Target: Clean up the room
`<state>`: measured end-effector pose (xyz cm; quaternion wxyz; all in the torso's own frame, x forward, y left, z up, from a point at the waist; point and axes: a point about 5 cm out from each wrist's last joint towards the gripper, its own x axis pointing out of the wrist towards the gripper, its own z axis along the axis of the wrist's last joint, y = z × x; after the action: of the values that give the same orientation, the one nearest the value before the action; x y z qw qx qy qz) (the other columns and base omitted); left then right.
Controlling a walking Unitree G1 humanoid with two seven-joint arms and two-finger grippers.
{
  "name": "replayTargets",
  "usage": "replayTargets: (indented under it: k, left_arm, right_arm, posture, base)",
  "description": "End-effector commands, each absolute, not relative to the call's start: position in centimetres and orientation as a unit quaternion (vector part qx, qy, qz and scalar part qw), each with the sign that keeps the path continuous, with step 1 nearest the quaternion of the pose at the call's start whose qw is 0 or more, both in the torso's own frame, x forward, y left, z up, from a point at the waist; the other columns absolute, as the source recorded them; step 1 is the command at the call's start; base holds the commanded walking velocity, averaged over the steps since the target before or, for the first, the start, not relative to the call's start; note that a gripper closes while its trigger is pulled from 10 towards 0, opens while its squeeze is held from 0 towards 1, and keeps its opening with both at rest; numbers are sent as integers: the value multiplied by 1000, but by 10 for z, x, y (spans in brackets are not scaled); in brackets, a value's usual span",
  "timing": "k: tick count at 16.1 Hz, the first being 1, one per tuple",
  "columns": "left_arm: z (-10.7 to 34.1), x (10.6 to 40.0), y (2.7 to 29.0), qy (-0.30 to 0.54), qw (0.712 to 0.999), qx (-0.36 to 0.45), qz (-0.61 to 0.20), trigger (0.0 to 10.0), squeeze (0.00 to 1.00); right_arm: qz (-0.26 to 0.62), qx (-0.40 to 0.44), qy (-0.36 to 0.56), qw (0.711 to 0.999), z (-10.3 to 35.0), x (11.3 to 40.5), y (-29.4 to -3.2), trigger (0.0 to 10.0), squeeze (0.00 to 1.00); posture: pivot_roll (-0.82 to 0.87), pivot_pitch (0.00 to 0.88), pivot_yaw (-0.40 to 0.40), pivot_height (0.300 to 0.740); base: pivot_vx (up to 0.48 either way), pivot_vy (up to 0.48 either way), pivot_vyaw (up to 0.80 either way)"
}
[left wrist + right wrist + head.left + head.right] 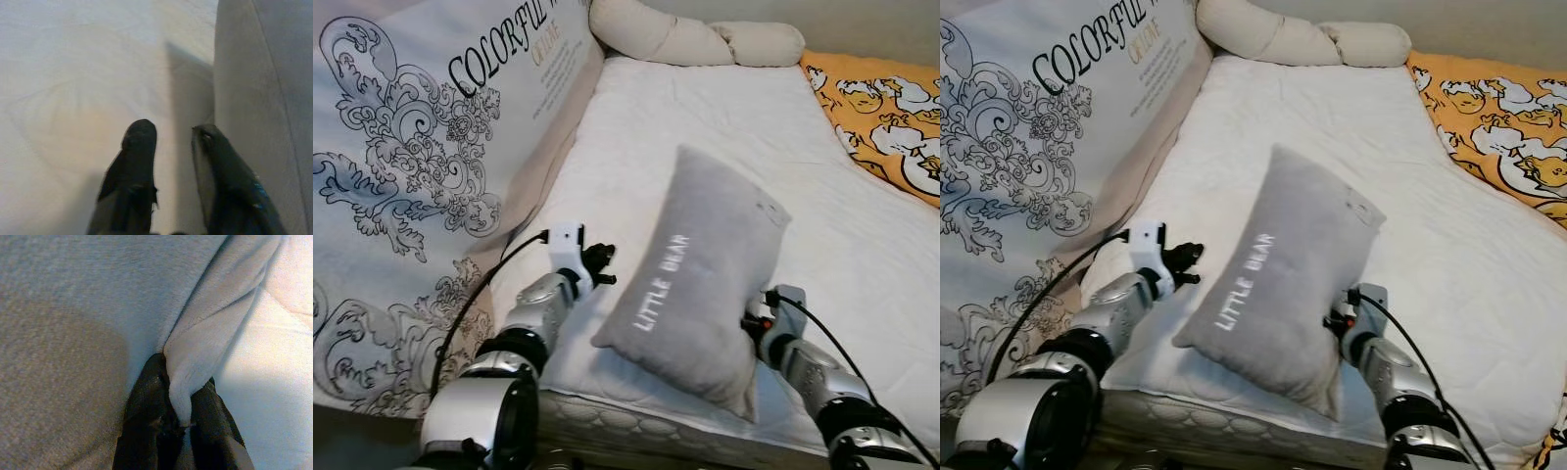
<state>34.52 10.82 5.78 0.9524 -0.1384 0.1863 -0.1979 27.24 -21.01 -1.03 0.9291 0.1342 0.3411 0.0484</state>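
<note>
A grey pillow (700, 274) lettered "LITTLE BEAR" stands tilted on the white mattress (724, 127), lifted at its far end. My right gripper (756, 321) is shut on the pillow's right edge; in the right wrist view a fold of grey fabric (205, 357) sits pinched between the black fingers (146, 426). My left gripper (603, 266) hovers open over the sheet just left of the pillow, not touching it. In the left wrist view its fingers (137, 166) stand apart beside the pillow's grey side (259, 88).
A large printed cushion (421, 157) reading "COLORFUL" leans along the bed's left side. A cream bolster (695, 39) lies across the head of the bed. An orange patterned blanket (886, 117) covers the far right. The mattress's front edge (636, 416) is just before me.
</note>
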Motion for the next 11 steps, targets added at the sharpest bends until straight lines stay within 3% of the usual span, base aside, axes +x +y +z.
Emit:
replayTargets:
  k: [1,5,9,11]
  left_arm:
    - [66,351,101,173,950,-165,-201,10000,1000]
    - [68,337,51,182,882,-281,-333,10000,1000]
    - [64,329,37,182,867,-319,-337,10000,1000]
    - [60,330,44,178,883,-300,-315,10000,1000]
  right_arm:
    - [55,125,406,903,-32,250,-208,0,0]
    - [62,128,388,910,-24,255,-211,0,0]
    - [68,143,380,911,-23,257,-206,0,0]
    - [72,150,381,910,-22,257,-204,0,0]
  posture:
    - [-135,0,4,740]
    - [-207,0,42,740]
    - [-211,0,42,740]
    - [-200,0,32,740]
  base:
    - [0,0,0]
    - [0,0,0]
    - [0,0,0]
    - [0,0,0]
